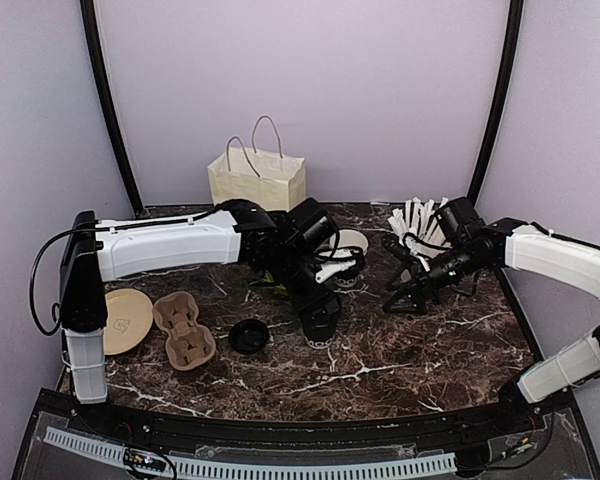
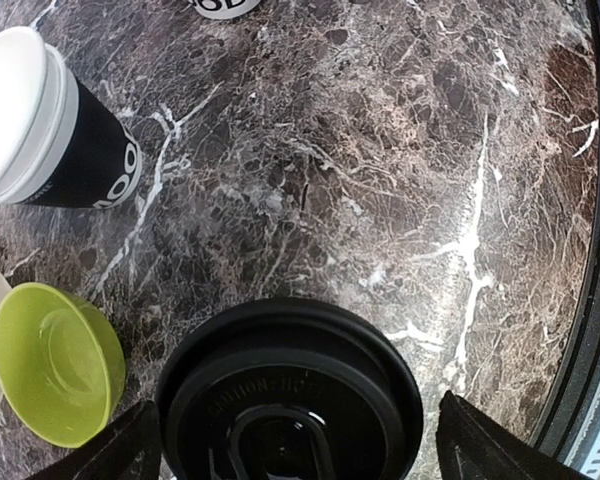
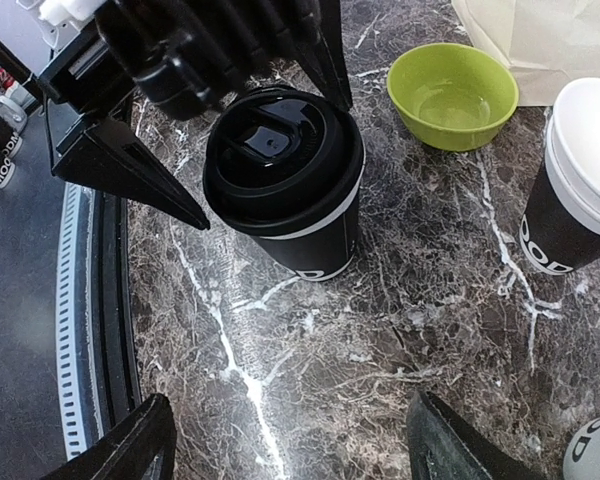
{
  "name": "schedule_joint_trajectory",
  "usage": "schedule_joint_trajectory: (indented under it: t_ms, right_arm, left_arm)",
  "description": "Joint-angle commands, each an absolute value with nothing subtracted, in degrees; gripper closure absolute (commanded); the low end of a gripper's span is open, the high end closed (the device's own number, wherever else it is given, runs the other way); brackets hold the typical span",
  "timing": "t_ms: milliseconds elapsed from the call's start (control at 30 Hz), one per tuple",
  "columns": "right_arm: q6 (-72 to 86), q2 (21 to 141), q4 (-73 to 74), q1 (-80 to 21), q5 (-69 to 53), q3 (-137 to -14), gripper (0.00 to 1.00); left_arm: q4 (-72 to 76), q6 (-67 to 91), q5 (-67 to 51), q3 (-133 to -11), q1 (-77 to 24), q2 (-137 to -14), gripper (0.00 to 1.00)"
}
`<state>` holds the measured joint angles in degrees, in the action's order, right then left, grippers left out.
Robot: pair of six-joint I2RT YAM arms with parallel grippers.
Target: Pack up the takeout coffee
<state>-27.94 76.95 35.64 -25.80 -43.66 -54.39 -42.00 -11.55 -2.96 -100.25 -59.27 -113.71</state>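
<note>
My left claw (image 2: pixel 300 405) is wide open and stands over a lidded coffee cup (image 3: pixel 285 190), a black paper cup with a black plastic lid. This cup is upright on the marble table (image 2: pixel 380 150), at the lower middle of the left wrist view, with one of my fingers (image 2: pixel 130 445) on each side of it. In the right wrist view the nearer finger is clearly apart from the cup wall. The other finger is very close to the lid, and I cannot tell for sure whether it touches.

My right claw (image 3: pixel 290 400) is also wide open and holds nothing; only bare table lies between its fingers. It faces the lidded coffee cup from the right, near but apart.

A second coffee cup (image 3: pixel 575 180) with a white top stands at the right edge of the right wrist view. A lime-green bowl (image 3: pixel 452 95) sits at the upper middle, just in front of a paper bag (image 3: pixel 540 40).

In the top view a cardboard cup carrier (image 1: pixel 183 328) lies at the lower left, beside a tan disc (image 1: pixel 127 320). A loose black lid (image 1: pixel 248 336) lies between the carrier and the lidded coffee cup. A white cup with straws (image 1: pixel 420 220) stands behind my right claw.
</note>
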Motion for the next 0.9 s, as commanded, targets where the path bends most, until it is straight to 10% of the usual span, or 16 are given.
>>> schedule_joint_trajectory:
  t_ms: [0,400,867]
  right_arm:
    - [-27.52,77.27,35.45,-25.49,-45.22,-55.36,0.20]
    - [-24.18,79.12,34.66,-25.73,-42.98,-58.48,0.24]
    - [-8.31,94.70,31.26,-31.19,-46.87,-67.59,0.62]
  left_arm:
    - [-42.91,-11.19,-0.96,-101.23,-59.41,-108.43,0.01]
    - [-40.30,-6.42,2.75,-94.80,-57.89,-98.65,0.02]
    - [-12.00,29.44,-19.95,-66.60,-45.71,-85.22,0.34]
